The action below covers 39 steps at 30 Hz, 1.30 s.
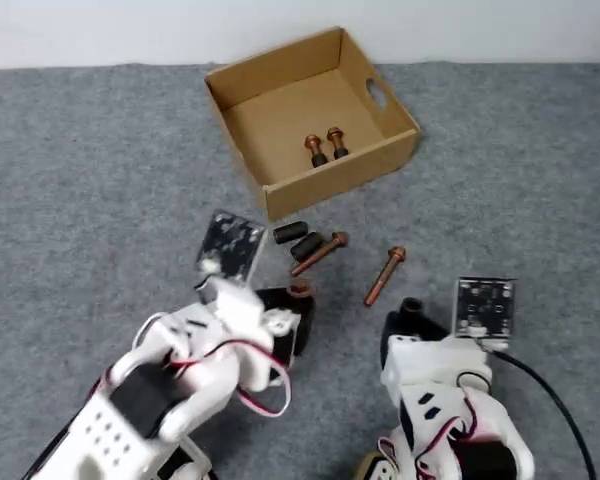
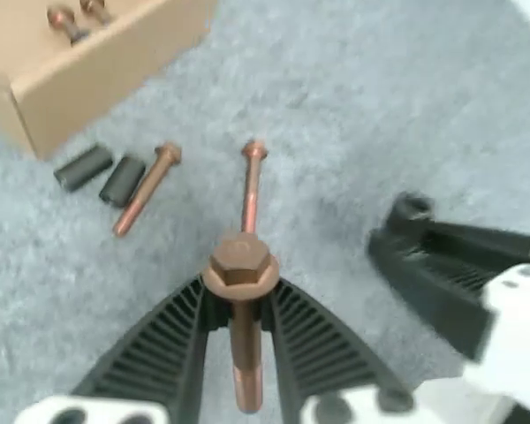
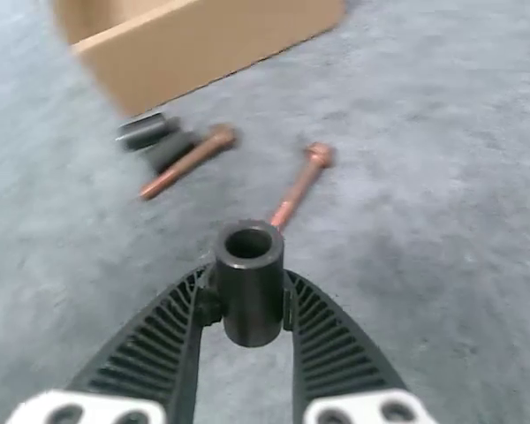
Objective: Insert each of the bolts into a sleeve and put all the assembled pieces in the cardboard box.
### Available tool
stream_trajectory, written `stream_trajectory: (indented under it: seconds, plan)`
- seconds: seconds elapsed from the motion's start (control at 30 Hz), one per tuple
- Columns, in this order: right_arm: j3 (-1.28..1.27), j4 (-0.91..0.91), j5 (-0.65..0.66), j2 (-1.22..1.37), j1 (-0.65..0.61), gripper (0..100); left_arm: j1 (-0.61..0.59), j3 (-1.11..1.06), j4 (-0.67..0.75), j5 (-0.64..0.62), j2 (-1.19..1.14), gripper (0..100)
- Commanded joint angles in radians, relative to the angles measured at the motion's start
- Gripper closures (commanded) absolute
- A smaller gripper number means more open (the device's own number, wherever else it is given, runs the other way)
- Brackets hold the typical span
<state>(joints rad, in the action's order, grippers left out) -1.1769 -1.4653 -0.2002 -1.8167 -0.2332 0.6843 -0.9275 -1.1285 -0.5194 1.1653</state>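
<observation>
My left tool (image 2: 240,296) clamps a bolt (image 2: 244,344) and my right tool (image 3: 247,287) a sleeve (image 3: 249,309), not yet joined, while beyond them on the worktop (image 1: 100,180) lie one loose bolt (image 1: 384,275), another loose bolt (image 1: 319,253) and two bare sleeves (image 1: 291,232), and farthest off the cardboard box (image 1: 335,175) holds two assembled pieces (image 1: 325,145), so I judge three remain.

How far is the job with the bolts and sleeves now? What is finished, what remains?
Done: two sleeved copper bolts lie in the brown cardboard box. In hand: the left gripper holds a copper bolt, the right gripper a black cylindrical sleeve, not yet joined. Remaining: two loose bolts and two loose sleeves on the grey carpet.
</observation>
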Motion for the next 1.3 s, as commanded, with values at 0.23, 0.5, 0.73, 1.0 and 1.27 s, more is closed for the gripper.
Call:
stream_trajectory:
  seconds: [0.23,0.5,0.73,1.0,1.27]
  plan:
    - [0.012,0.028,-0.008,0.007,-0.251,99.0,0.003,-0.136,0.204,0.014,0.338,100]
    - [0.006,0.079,0.0,0.012,-0.369,99.0,0.005,-0.259,0.428,0.038,0.569,99]
    - [0.005,0.148,0.173,0.01,-0.443,99.0,0.005,-0.26,0.465,0.097,0.652,99]
    - [0.005,0.249,0.304,0.013,-0.478,99.0,0.008,-0.28,0.462,0.094,0.651,99]
    - [0.011,0.275,0.387,0.008,-0.475,99.0,0.011,-0.282,0.405,0.094,0.651,99]
